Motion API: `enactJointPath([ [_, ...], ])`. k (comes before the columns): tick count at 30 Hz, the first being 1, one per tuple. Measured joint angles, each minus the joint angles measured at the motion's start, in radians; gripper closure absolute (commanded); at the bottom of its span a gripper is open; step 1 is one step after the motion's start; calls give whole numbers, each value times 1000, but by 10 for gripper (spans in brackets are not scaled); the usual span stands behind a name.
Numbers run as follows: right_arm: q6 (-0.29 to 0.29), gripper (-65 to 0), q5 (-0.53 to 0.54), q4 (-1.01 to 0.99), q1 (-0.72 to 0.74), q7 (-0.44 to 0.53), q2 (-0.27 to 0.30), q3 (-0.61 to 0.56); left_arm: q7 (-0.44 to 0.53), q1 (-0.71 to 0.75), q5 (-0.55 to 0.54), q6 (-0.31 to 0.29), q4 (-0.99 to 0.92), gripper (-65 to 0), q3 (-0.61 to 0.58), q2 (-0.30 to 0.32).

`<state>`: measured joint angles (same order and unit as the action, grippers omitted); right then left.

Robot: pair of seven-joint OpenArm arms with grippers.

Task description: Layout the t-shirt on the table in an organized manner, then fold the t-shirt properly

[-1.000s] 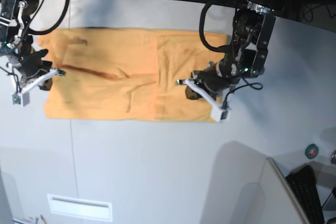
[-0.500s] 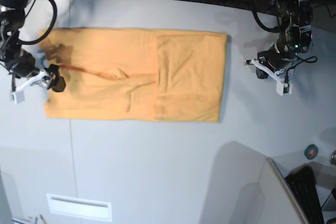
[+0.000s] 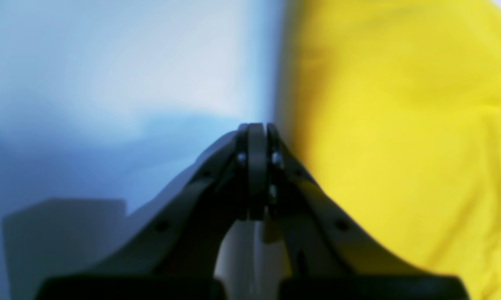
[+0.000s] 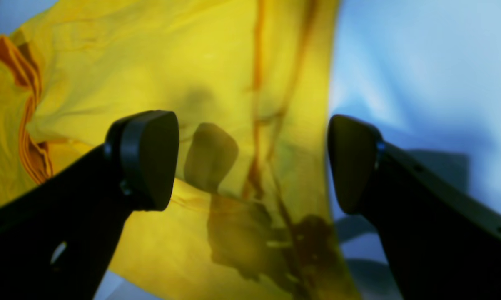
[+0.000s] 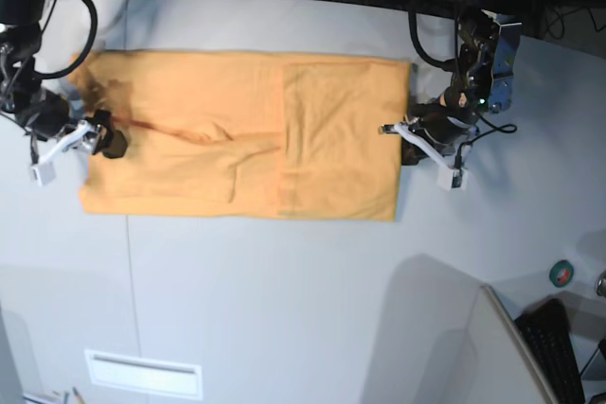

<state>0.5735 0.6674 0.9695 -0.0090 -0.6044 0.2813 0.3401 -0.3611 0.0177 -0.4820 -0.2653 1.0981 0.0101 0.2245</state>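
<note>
T-shirt print not visible; right hand agape.

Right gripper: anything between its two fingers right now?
Only the t-shirt below: the right gripper is open over its edge, nothing clamped. The right wrist view shows it; the table lies past the edge.

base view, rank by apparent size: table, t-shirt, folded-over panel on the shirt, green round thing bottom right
1. table
2. t-shirt
3. folded-over panel, the shirt's right part
4. green round thing, smallest and clear of the grey board
</note>
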Motion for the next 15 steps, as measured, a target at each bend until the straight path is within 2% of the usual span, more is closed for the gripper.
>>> enactJointPath([
  [3, 4, -509, 14, 2, -1, 11, -23, -5, 0, -35, 0, 2, -33, 0, -25, -8],
  [11, 8, -506, 21, 5, -9, 14, -30, -8, 12, -116, -2, 3, -111, 0, -74, -25],
  [13, 8, -480, 21, 3, -8, 15, -30, -8, 9, -129, -2, 2, -121, 0, -74, -25],
  [15, 8, -408, 19, -3, -6, 15, -29, -8, -1, -145, 3, 4, -130, 0, -77, -29],
])
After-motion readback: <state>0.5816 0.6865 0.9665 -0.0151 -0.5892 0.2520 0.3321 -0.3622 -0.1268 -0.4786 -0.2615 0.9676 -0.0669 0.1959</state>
